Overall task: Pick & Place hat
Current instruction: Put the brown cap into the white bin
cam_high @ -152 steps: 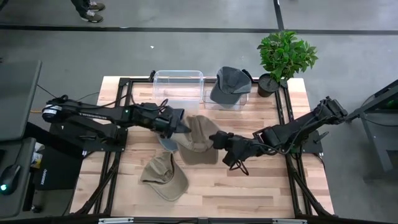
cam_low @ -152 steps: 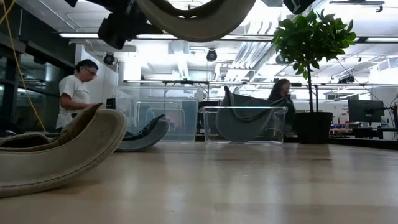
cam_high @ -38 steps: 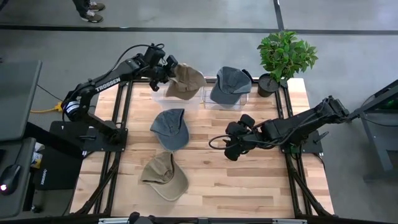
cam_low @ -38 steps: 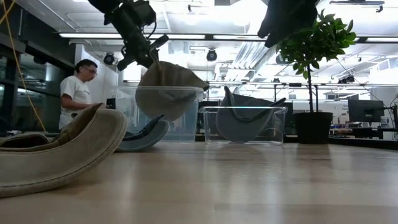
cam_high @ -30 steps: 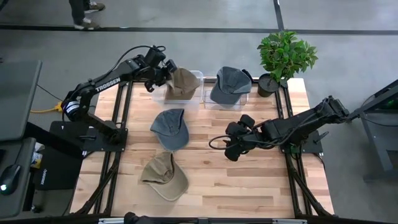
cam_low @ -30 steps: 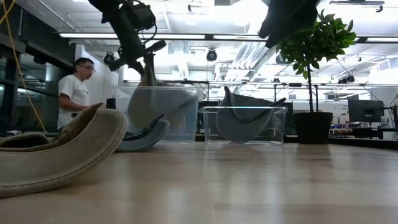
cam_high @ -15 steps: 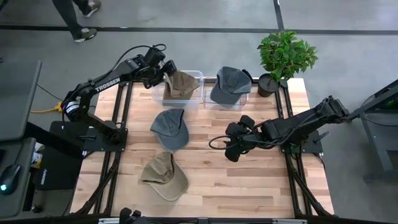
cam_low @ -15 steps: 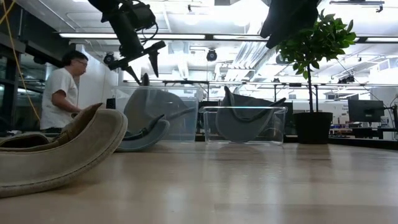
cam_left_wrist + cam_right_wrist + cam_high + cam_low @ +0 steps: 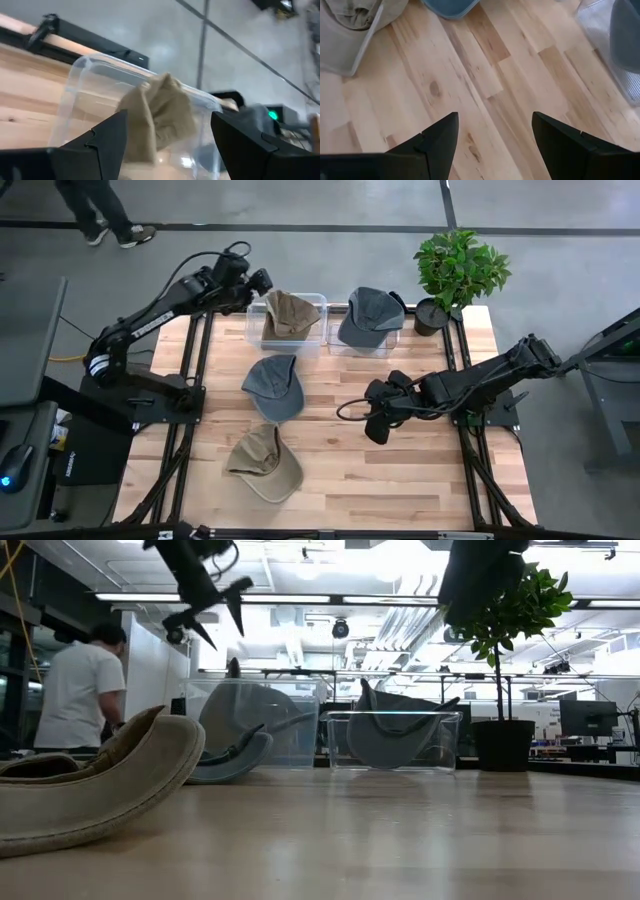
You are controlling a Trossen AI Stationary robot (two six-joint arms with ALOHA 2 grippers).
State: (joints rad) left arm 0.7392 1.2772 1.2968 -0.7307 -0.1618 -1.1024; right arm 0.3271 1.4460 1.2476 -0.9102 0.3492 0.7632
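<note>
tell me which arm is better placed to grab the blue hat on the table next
Right, probably. The right gripper hovers open over the table beside the blue hat, while the left gripper is open up by the bin holding the tan hat.

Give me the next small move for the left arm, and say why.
Probably swing the left gripper down toward the blue-grey hat on the table. Its fingers are open and empty, the tan hat lies in the clear bin, and the blue-grey hat is the nearest one outside a bin.
</note>
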